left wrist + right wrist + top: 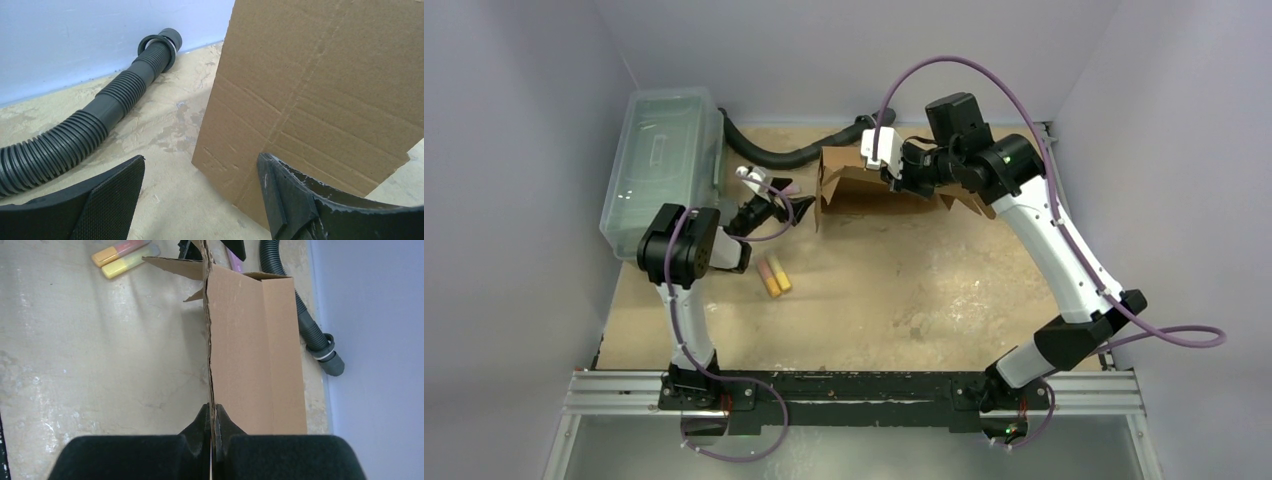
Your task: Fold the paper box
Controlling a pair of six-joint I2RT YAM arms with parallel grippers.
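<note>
The right gripper (212,416) pinches the paper box (860,188); the left gripper (200,167) gapes wide.
The half-formed box stands at the far middle of the table (904,290). The right gripper's jaws are pressed together on the thin edge of one cardboard wall. The left gripper, just left of the box, holds nothing, a brown panel facing it. A grey ribbed hose (100,115) lies along the far edge.
</note>
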